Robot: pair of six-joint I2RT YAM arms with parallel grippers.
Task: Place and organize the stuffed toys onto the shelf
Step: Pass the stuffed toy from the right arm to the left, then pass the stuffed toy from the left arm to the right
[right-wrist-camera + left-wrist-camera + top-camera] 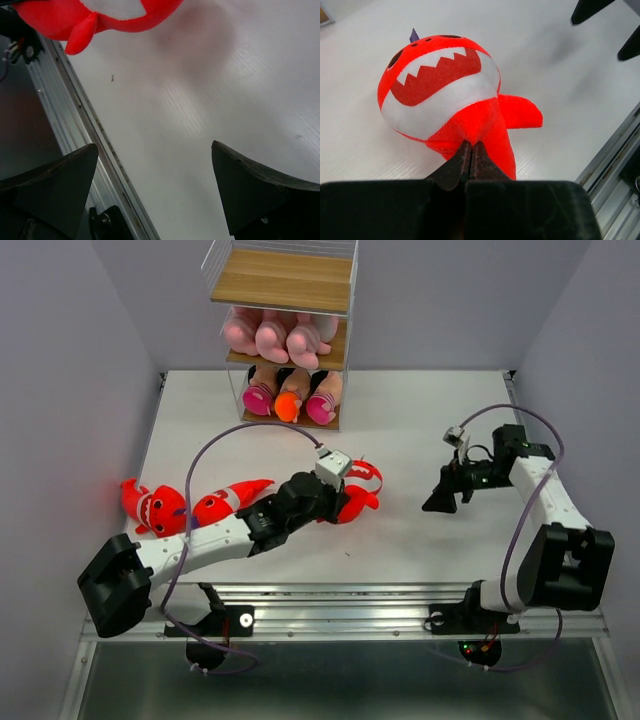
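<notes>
A white, finely ribbed tabletop (420, 420) fills a booth of plain pale grey walls (60, 390), with a silver metal rail (400, 595) along its near edge. At the centre of the surface, the left gripper (470, 150) is pinched tight on the tail end of a red plush shark with a white belly and jagged white teeth (445, 95), whose mouth faces the wrist camera. Whether the toy rests on the table or hangs just above it cannot be told.

Two more red plush sharks (185, 507) lie side by side on the table near the left wall, beside the left arm. To the right, well apart from the held shark, the right gripper (155, 190) hovers over bare table with its black jaws spread wide and nothing between them.

Against the far wall stands the tall white-wire shelf with light wooden boards (285, 280). Three pink plush animals (272, 338) crowd its middle tier, and three dolls in pink and orange (290, 400) sit in a row on the bottom tier.
</notes>
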